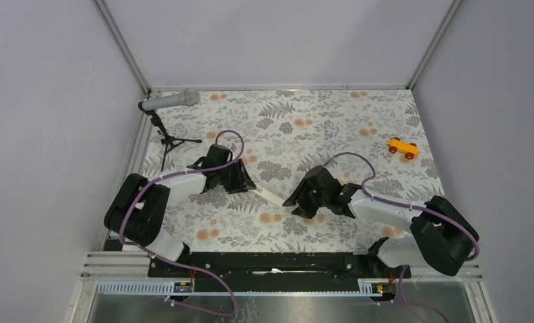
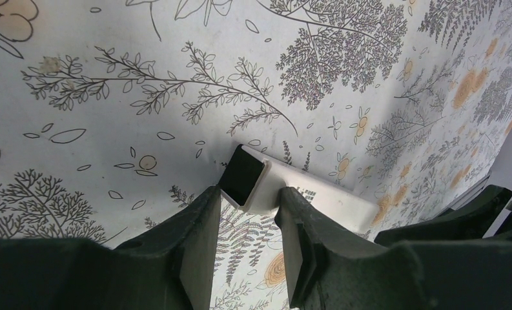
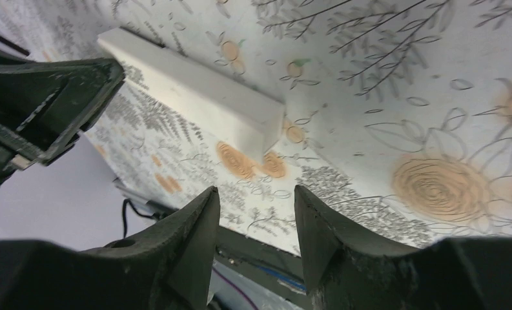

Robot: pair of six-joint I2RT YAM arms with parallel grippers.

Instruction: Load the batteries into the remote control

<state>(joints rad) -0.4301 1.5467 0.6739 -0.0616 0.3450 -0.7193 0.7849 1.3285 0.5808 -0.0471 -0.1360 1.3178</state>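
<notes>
The white remote control (image 1: 272, 196) lies flat on the patterned cloth between my two grippers. In the left wrist view its end with the dark glossy face sits just past my fingertips, and its body (image 2: 330, 200) runs off to the right. My left gripper (image 2: 250, 197) is open, its jaws on either side of that end. In the right wrist view the remote's plain end (image 3: 240, 119) lies just ahead of my open, empty right gripper (image 3: 256, 197). In the top view my left gripper (image 1: 247, 185) and right gripper (image 1: 294, 202) sit at the bar's two ends. The batteries and the cover are out of view.
A grey microphone (image 1: 173, 101) on a black tripod (image 1: 173, 141) stands at the far left. An orange-yellow toy car (image 1: 403, 147) sits at the far right. White walls enclose the table on three sides.
</notes>
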